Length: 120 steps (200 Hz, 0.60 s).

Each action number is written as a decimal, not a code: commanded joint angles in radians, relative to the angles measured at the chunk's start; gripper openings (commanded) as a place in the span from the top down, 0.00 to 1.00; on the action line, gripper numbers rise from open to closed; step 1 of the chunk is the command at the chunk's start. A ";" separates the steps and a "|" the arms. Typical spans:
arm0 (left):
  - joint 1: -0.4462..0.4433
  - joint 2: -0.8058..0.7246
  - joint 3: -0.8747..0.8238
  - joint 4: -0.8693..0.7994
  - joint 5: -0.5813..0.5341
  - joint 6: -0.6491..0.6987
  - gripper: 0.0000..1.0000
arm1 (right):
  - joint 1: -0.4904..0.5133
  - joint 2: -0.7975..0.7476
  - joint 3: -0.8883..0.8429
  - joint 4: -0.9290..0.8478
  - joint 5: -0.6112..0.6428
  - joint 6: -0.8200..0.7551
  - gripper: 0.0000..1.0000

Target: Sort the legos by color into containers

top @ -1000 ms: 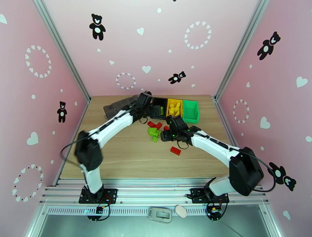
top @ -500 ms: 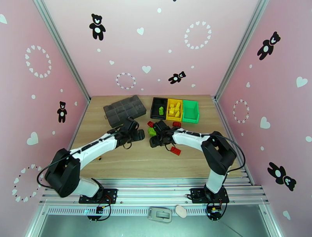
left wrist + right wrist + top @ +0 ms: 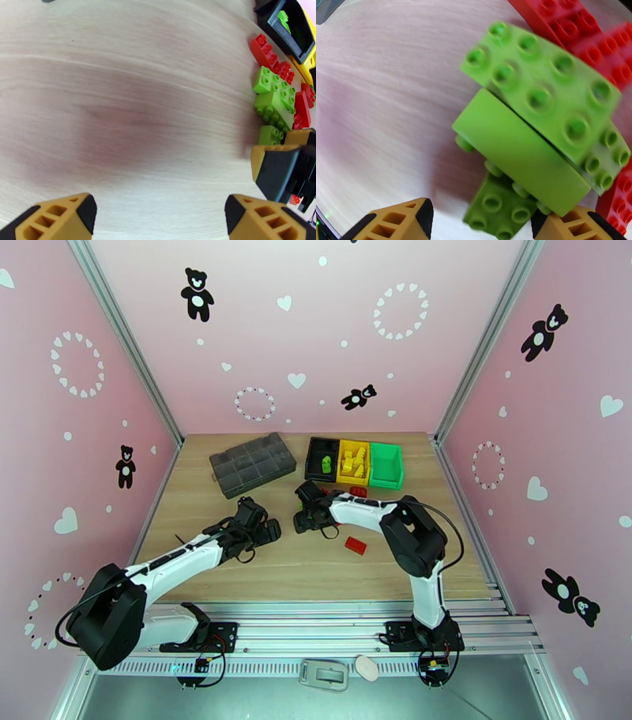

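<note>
Top cam sits high up behind the arm bases (image 3: 201, 632), looking down + fwd over the whole table (image 3: 237, 571) to its far edge, so it's the far-off view. Left wrist cam is low over bare wood near the table's middle, facing down, w/ its own left gripper (image 3: 158, 215) at the bottom and legos (image 3: 276, 98) down its right side. Right wrist cam is rly close on the green legos (image 3: 537, 90), bit blurry. All 3 share that lego patch. Top + left wrist also share the black bin (image 3: 294, 33).
</note>
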 commanded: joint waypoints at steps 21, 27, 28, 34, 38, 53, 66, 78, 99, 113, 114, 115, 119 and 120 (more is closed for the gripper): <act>0.017 -0.027 -0.031 0.042 0.000 -0.016 0.08 | 0.037 0.053 0.092 -0.101 0.136 -0.006 0.37; 0.017 -0.026 -0.033 0.044 0.003 -0.017 0.08 | 0.038 0.055 0.096 -0.106 0.145 -0.006 0.38; 0.016 -0.026 -0.034 0.046 0.003 -0.017 0.08 | 0.038 0.055 0.096 -0.106 0.147 -0.005 0.38; 0.016 -0.025 -0.037 0.048 0.005 -0.018 0.08 | 0.038 0.057 0.098 -0.111 0.154 -0.005 0.40; 0.017 -0.024 -0.039 0.051 0.006 -0.018 0.08 | 0.038 0.059 0.101 -0.114 0.159 -0.005 0.42; 0.017 -0.020 -0.044 0.056 0.012 -0.020 0.08 | 0.038 0.063 0.106 -0.125 0.174 -0.006 0.50; 0.016 -0.018 -0.050 0.065 0.021 -0.023 0.08 | 0.037 0.064 0.106 -0.129 0.179 -0.007 0.56; 0.017 -0.015 -0.050 0.070 0.027 -0.026 0.08 | 0.039 0.065 0.105 -0.131 0.177 -0.009 0.59; 0.016 -0.007 -0.053 0.079 0.037 -0.028 0.08 | 0.038 0.063 0.104 -0.131 0.178 -0.011 0.61; 0.016 -0.006 -0.050 0.083 0.042 -0.028 0.08 | 0.038 0.055 0.100 -0.131 0.185 -0.013 0.64; 0.017 -0.006 -0.050 0.082 0.042 -0.029 0.08 | 0.038 0.055 0.100 -0.130 0.185 -0.013 0.64; 0.017 -0.006 -0.051 0.083 0.042 -0.029 0.08 | 0.038 0.054 0.100 -0.131 0.185 -0.013 0.65; 0.017 -0.006 -0.052 0.084 0.045 -0.029 0.08 | 0.038 0.050 0.098 -0.130 0.187 -0.013 0.66; 0.017 -0.006 -0.052 0.084 0.045 -0.029 0.08 | 0.038 0.048 0.098 -0.130 0.188 -0.013 0.67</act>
